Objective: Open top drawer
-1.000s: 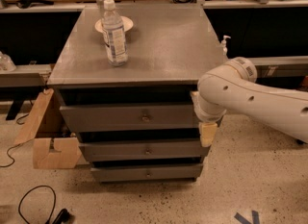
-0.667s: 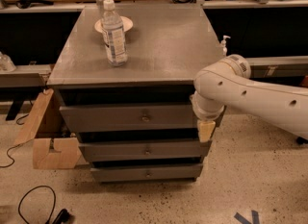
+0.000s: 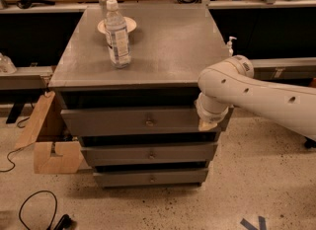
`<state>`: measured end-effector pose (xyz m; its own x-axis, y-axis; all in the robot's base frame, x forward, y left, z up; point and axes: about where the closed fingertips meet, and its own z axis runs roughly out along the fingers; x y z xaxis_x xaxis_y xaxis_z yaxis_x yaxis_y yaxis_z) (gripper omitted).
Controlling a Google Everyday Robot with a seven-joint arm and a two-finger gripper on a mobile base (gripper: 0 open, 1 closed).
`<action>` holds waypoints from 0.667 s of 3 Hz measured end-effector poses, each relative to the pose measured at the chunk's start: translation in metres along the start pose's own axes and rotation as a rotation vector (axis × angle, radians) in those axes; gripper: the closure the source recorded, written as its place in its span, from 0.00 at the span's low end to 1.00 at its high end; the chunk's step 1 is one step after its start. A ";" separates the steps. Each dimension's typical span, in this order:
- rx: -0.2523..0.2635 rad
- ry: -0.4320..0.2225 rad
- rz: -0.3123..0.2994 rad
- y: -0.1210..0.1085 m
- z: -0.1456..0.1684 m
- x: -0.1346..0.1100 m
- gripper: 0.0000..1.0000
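The top drawer (image 3: pixel 113 122) is the widest grey front of three, just under the cabinet top, with a small round knob (image 3: pixel 149 122) at its centre. A dark gap shows above its front. My gripper (image 3: pixel 208 123) is at the end of the white arm (image 3: pixel 261 98), which reaches in from the right. It hangs in front of the drawer's right end, well to the right of the knob. Only a tan tip shows below the wrist.
A water bottle (image 3: pixel 117 35) and a small white plate (image 3: pixel 117 25) stand on the grey cabinet top (image 3: pixel 168 46). Two narrower drawers (image 3: pixel 148 154) sit below. An open cardboard box (image 3: pixel 52 147) and a black cable (image 3: pixel 37 209) lie on the floor at the left.
The arm has moved a little left and down, bringing the gripper in front of the top drawer's right end.
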<state>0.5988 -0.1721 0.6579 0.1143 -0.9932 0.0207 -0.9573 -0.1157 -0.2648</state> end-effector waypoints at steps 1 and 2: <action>-0.001 0.000 0.000 -0.001 -0.002 0.000 0.87; -0.001 0.000 0.000 -0.002 -0.008 0.000 1.00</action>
<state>0.5987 -0.1721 0.6661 0.1140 -0.9933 0.0204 -0.9576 -0.1153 -0.2642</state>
